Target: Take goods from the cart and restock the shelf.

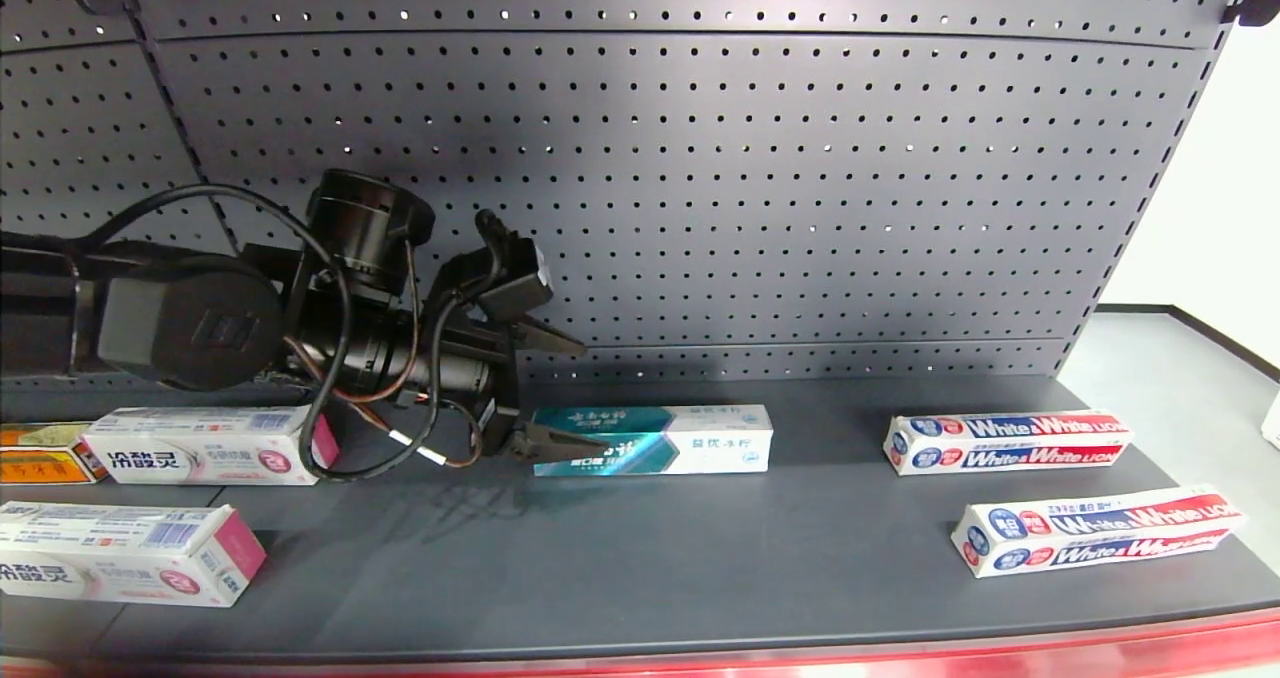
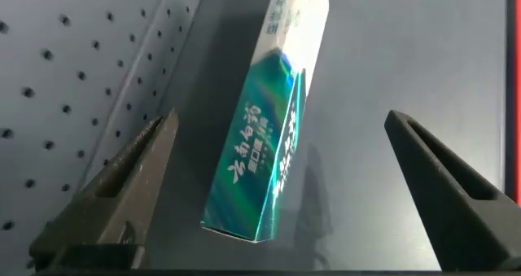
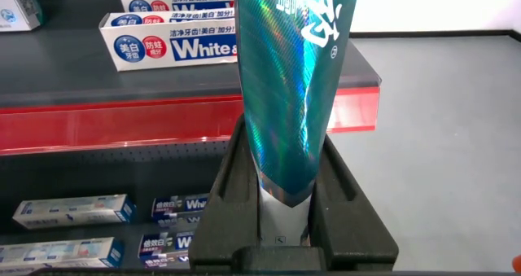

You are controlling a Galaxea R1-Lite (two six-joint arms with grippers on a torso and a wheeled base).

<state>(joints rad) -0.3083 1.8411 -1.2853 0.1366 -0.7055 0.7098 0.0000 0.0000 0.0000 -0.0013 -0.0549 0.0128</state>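
Head view: the left gripper (image 1: 590, 395) is at the back of the grey shelf (image 1: 600, 568), its jaws spread wide on either side of the end of a teal toothpaste box (image 1: 680, 440). That box lies flat just in front of the pegboard (image 1: 700, 208). In the left wrist view the box sits between the fingers (image 2: 138, 158) and touches neither. The right gripper (image 3: 285, 166) is clamped on a second teal box (image 3: 297, 64), which stands upright between its jaws.
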